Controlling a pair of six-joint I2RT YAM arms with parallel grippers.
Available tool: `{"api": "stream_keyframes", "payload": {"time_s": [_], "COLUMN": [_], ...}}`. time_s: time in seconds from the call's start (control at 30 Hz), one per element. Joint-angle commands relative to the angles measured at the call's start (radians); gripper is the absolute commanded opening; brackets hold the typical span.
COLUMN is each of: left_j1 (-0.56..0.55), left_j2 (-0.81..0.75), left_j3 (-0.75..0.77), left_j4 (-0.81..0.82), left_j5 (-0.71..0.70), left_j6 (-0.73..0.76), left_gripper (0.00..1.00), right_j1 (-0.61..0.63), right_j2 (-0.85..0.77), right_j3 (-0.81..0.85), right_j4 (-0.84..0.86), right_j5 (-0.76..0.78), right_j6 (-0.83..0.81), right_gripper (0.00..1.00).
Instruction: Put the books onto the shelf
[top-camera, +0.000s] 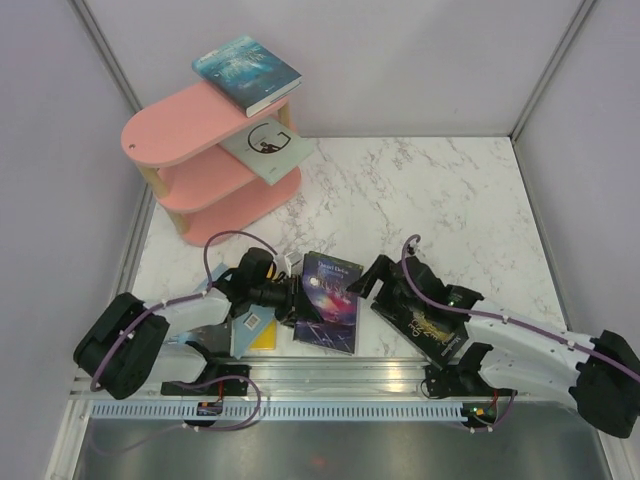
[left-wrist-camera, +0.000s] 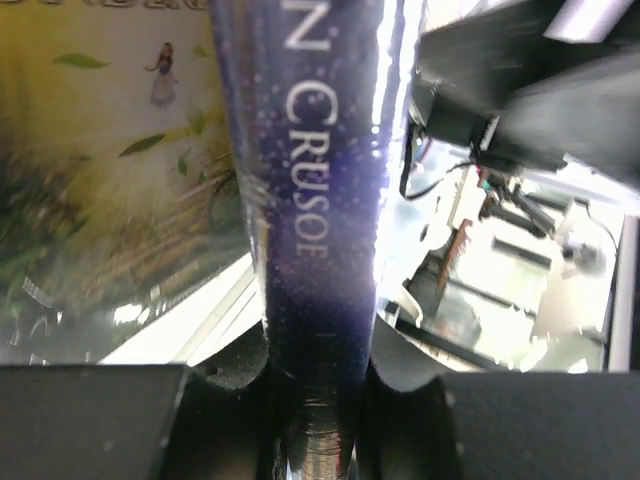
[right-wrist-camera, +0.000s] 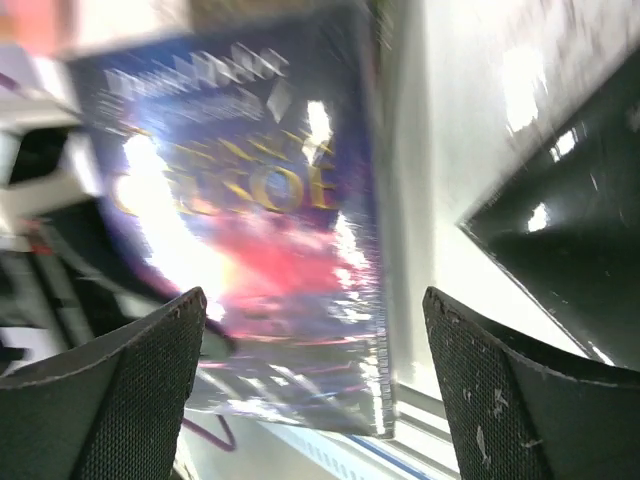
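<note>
A purple book lies on the table near the front edge, and my left gripper is shut on its left spine edge. In the left wrist view the dark purple spine sits pinched between the pads, the gripper closed on it. My right gripper stands open just right of that book, nothing between its fingers; the purple cover fills the view ahead of the gripper. The pink shelf at the back left carries a teal book on top and a grey-white book on the middle board.
A black book with gold art lies under the right arm, seen as a dark corner. A light-blue book and a yellow book lie under the left arm; the yellow-green cover of another book shows beside the spine. Metal rail runs along the front.
</note>
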Motion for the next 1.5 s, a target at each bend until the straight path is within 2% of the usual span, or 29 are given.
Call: {"api": "stream_keyframes", "payload": {"time_s": [0.0, 0.07, 0.13, 0.17, 0.2, 0.23, 0.3, 0.33, 0.43, 0.6, 0.67, 0.9, 1.3, 1.47], "left_j1": [0.001, 0.001, 0.001, 0.001, 0.003, 0.003, 0.003, 0.003, 0.006, 0.006, 0.006, 0.007, 0.01, 0.017], "left_j2": [-0.121, -0.172, -0.25, -0.273, -0.327, -0.35, -0.396, -0.431, -0.477, -0.559, -0.588, -0.614, -0.573, -0.559], "left_j3": [0.098, 0.127, 0.172, 0.186, 0.215, 0.232, 0.284, 0.302, 0.376, 0.45, 0.451, 0.485, 0.571, 0.595], "left_j4": [-0.166, -0.275, -0.342, -0.399, -0.425, -0.454, -0.545, -0.58, -0.695, -0.839, -0.858, -0.944, -1.028, -1.028], "left_j5": [-0.066, -0.084, -0.112, -0.12, -0.136, -0.146, -0.175, -0.187, -0.23, -0.302, -0.314, -0.36, -0.426, -0.426], "left_j6": [0.024, 0.03, 0.03, 0.027, 0.026, 0.024, 0.026, 0.029, 0.044, 0.064, 0.068, 0.121, 0.2, 0.2], "left_gripper": [0.02, 0.02, 0.02, 0.02, 0.02, 0.02, 0.02, 0.02, 0.02, 0.02, 0.02, 0.02, 0.02, 0.02], "right_j1": [-0.053, -0.105, -0.152, -0.165, -0.185, -0.194, -0.214, -0.229, -0.255, -0.265, -0.268, -0.268, -0.268, -0.268], "right_j2": [-0.069, -0.017, 0.057, 0.147, 0.199, 0.254, 0.411, 0.46, 0.632, 0.918, 0.975, 1.131, 1.367, 1.404], "right_j3": [0.151, 0.274, 0.425, 0.482, 0.541, 0.66, 0.777, 0.882, 1.051, 1.311, 1.374, 1.583, 1.892, 1.907], "right_j4": [-0.105, -0.119, -0.123, -0.125, -0.139, -0.146, -0.165, -0.183, -0.202, -0.221, -0.226, -0.226, -0.225, -0.197], "right_j5": [0.071, 0.055, 0.027, 0.003, -0.013, -0.031, -0.077, -0.082, -0.103, -0.142, -0.151, -0.166, -0.202, -0.208], "right_j6": [-0.096, -0.143, -0.217, -0.239, -0.265, -0.303, -0.325, -0.331, -0.332, -0.309, -0.303, -0.271, -0.154, -0.127], "right_gripper": [0.92, 0.9, 0.71, 0.61, 0.39, 0.25, 0.0, 0.0, 0.0, 0.0, 0.0, 0.0, 0.0, 0.0]}}
